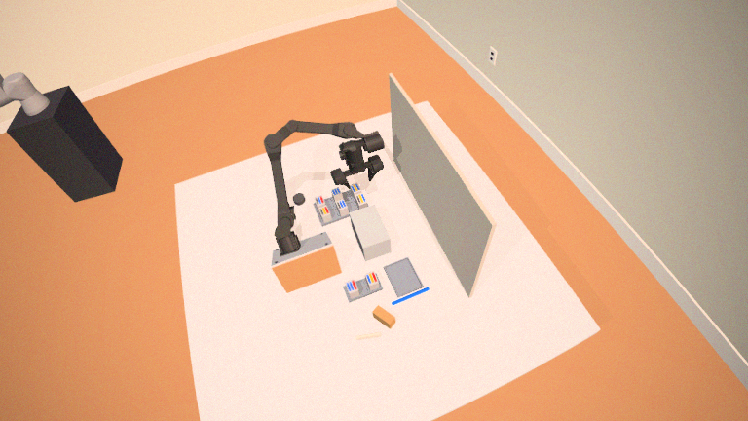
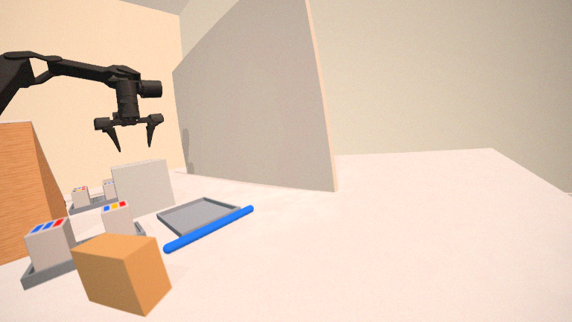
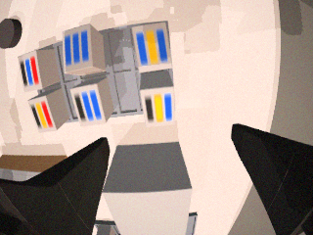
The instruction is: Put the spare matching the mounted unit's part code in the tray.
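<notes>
My gripper (image 1: 357,173) (image 2: 132,147) (image 3: 171,137) is open and empty. It hangs well above the table, over the gap between the mounted unit and the far rack. The mounted unit (image 1: 370,231) (image 2: 143,185) (image 3: 147,203) is a plain white box; no code shows on it in these views. The far rack (image 3: 124,85) holds several spares with striped tops, among them a blue-yellow-blue one (image 3: 152,46), a black-yellow-blue one (image 3: 158,106) and an all-blue one (image 3: 76,49). The grey tray (image 1: 404,277) (image 2: 198,214) lies empty on the near side of the unit.
A second rack holds two spares (image 1: 352,287) (image 1: 372,280) (image 2: 48,242) (image 2: 118,217). A blue rod (image 1: 410,294) (image 2: 208,228) lies along the tray. An orange block (image 1: 384,316) (image 2: 122,272), a tall grey panel (image 1: 435,184) (image 2: 252,112) and the arm's wooden pedestal (image 1: 306,267) stand nearby.
</notes>
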`<state>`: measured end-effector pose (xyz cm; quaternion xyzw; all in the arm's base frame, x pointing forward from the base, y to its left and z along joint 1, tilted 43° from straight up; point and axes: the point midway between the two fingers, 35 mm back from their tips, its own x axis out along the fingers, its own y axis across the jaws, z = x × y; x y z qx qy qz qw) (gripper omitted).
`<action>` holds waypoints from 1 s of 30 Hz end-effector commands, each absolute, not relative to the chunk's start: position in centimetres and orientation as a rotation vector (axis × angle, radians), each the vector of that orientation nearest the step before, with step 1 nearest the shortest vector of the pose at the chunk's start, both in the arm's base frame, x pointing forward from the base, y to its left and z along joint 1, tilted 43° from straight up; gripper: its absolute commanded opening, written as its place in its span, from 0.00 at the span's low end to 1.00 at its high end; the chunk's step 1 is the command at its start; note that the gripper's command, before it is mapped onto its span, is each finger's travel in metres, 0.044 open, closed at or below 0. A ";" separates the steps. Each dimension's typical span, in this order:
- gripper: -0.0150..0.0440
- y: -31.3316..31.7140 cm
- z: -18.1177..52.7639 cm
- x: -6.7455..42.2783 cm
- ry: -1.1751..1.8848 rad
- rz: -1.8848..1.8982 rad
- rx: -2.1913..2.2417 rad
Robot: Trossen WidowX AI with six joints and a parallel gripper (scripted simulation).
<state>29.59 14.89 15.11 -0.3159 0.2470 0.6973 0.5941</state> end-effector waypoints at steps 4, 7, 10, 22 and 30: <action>0.76 16.9 12.4 28.6 0.572 1.629 -0.728; 0.76 16.9 12.3 28.8 0.571 1.629 -0.728; 0.76 16.9 12.3 28.8 0.571 1.629 -0.728; 0.76 17.9 11.3 28.8 0.572 1.629 -0.730; 0.76 18.8 10.4 28.8 0.572 1.629 -0.730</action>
